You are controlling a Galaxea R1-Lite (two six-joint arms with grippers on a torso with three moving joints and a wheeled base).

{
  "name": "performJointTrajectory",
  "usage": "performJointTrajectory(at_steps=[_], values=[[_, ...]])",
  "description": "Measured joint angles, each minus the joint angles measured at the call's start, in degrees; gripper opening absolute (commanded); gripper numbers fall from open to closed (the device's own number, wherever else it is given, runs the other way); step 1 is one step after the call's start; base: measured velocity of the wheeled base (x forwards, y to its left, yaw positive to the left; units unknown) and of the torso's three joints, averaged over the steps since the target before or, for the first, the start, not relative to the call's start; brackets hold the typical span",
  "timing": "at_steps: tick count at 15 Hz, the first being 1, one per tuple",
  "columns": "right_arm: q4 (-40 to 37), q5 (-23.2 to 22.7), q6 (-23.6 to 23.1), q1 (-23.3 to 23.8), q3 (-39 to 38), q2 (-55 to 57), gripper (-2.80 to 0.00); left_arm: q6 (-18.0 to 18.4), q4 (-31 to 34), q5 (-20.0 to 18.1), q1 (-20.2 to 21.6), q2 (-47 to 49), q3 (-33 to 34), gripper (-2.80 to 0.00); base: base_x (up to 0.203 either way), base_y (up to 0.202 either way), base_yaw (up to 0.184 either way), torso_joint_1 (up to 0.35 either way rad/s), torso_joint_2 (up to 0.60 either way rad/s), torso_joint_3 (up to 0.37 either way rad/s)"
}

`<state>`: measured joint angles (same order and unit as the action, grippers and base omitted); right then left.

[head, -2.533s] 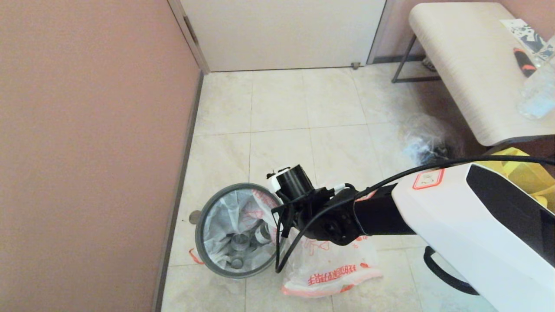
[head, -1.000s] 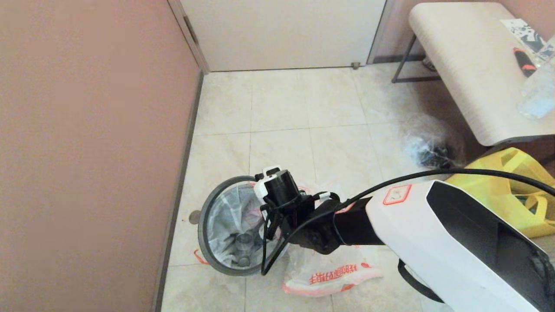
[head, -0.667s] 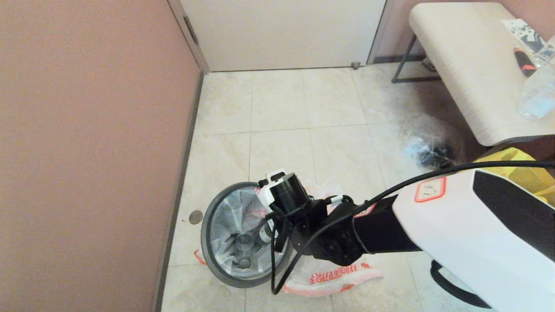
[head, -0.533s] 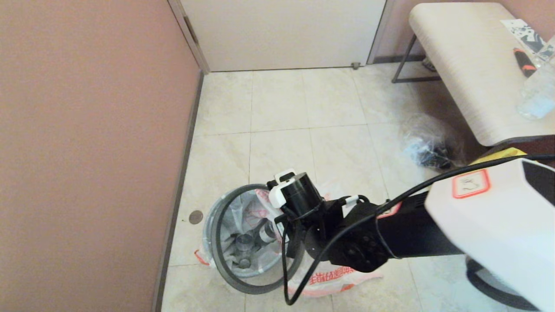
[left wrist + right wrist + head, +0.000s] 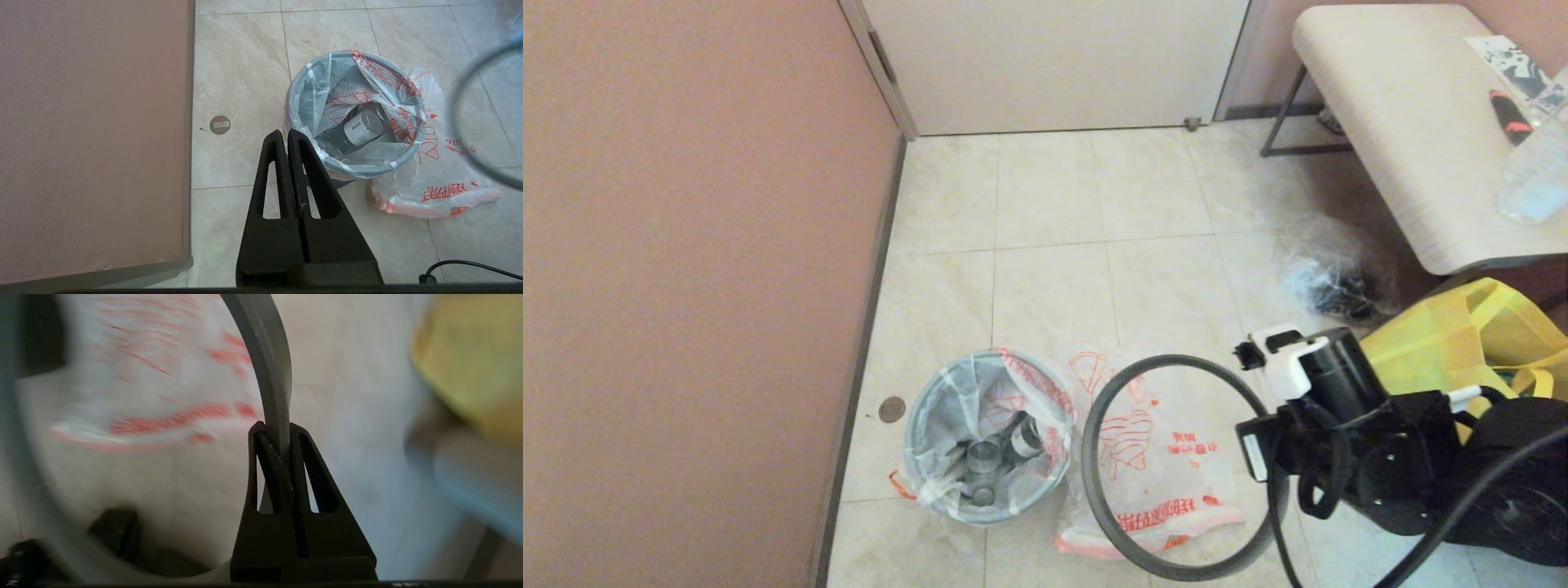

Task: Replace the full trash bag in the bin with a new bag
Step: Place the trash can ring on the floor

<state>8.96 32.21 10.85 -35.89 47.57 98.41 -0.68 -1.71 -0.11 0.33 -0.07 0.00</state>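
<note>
Up above the floor tiles, the right gripper [image 5: 274, 435] has its jaws clamped on the hoop [image 5: 1094, 457], off the bin [image 5: 915, 445] at three o'clock, above the new bag [image 5: 1176, 482]. Full trash bag [image 5: 988, 425] remains inside; left gripper [image 5: 288, 141] idles, jaws closed and empty.

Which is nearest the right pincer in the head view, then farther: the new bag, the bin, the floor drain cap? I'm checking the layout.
1. The new bag, on the floor just left of the right pincer.
2. The bin, farther left, beside the bag.
3. The floor drain cap, farthest, by the wall.
</note>
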Motion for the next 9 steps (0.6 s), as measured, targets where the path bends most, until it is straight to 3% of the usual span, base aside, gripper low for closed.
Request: performJointTrajectory(at_steps=[4, 9], values=[[5.44, -3.35, 1.03, 14.41, -5.24, -0.2, -2.8, 0.05, -0.02, 0.01, 0.0, 0.0, 0.0, -2.8, 0.0, 0.0, 0.0, 0.0, 0.0, 0.0], [20.91, -8.89, -5.66, 30.55, -5.71, 14.3, -2.8, 0.05, -0.02, 0.01, -0.02, 0.0, 0.0, -2.8, 0.0, 0.0, 0.0, 0.0, 0.0, 0.0]])
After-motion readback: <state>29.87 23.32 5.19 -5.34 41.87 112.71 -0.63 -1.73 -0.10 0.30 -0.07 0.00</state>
